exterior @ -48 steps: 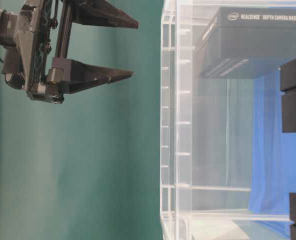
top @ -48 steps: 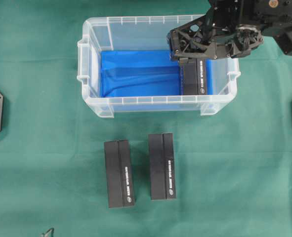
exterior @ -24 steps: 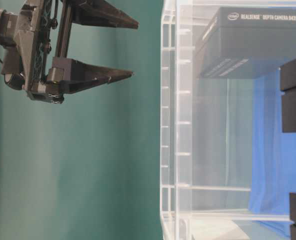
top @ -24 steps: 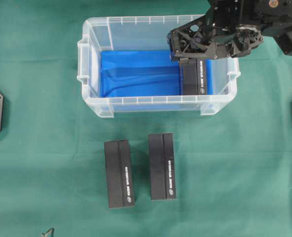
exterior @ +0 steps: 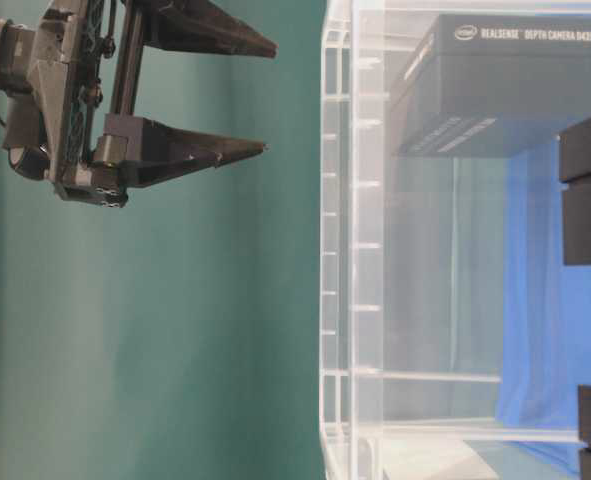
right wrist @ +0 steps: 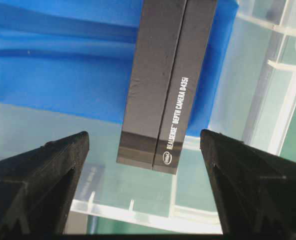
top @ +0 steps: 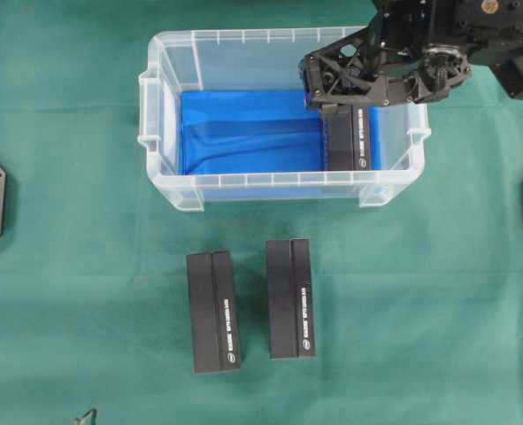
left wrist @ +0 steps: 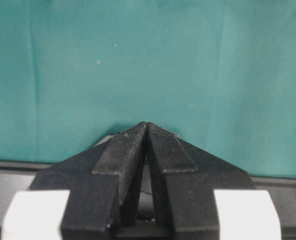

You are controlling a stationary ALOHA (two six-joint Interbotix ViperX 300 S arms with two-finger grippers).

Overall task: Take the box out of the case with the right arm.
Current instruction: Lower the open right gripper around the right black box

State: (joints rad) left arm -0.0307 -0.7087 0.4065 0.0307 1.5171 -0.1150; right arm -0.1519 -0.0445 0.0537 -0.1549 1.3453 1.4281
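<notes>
While the jaws stand wide apart and hold nothing, the right gripper (right wrist: 145,190) hangs above the box (right wrist: 170,75), one finger to each side, not touching. The box lies flat on the blue floor at one end of the case (top: 168,190). Two like boxes (top: 213,312) lie outside on the green cloth (top: 438,310). Left gripper (left wrist: 146,132): pressed together, idle. Grasp and lift both remain, as I judge.

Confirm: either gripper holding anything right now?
Nothing held. Right gripper is open above the black rectangular box in the clear plastic case; left gripper is shut, empty.
</notes>
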